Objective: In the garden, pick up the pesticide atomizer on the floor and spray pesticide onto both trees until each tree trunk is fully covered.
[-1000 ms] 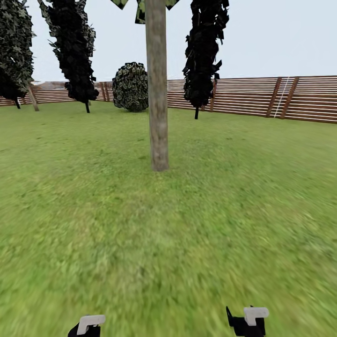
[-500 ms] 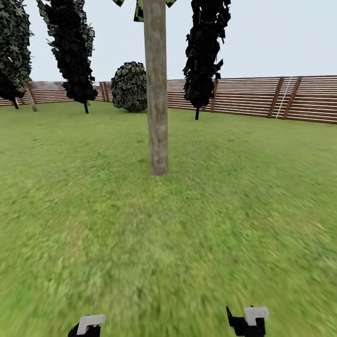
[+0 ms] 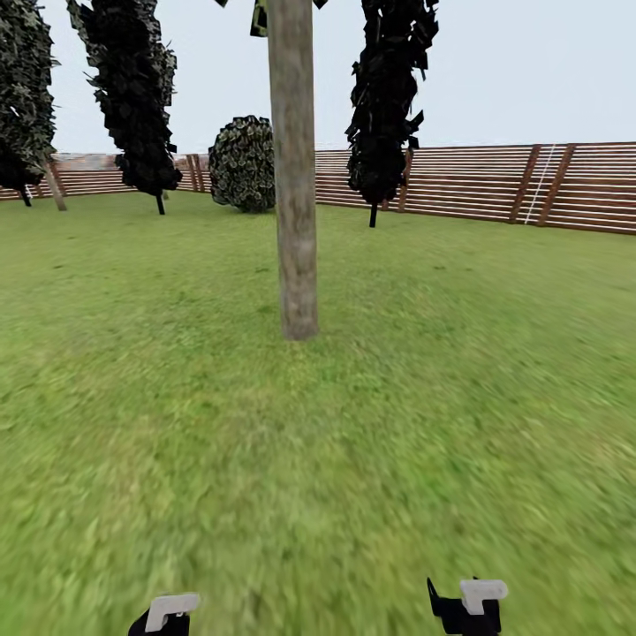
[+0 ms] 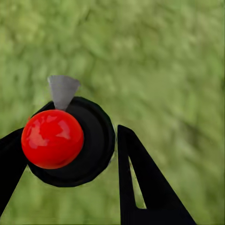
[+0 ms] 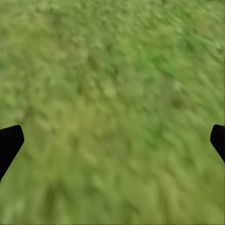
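The left hand [image 4: 70, 154] is closed on the black round-bodied atomizer with red ball top [image 4: 65, 143]; the right hand [image 5: 112, 140] is spread wide, empty. Pickup is judged done. The grey-brown bare trunk [image 3: 296, 221] ahead on the grass lawn [image 3: 442, 397] shows no white specks; spraying remains.

Your left gripper [image 3: 166, 614] and right gripper [image 3: 468, 605] each show a black body capped by a small white block; the jaws are flat, black, tapering wedges.
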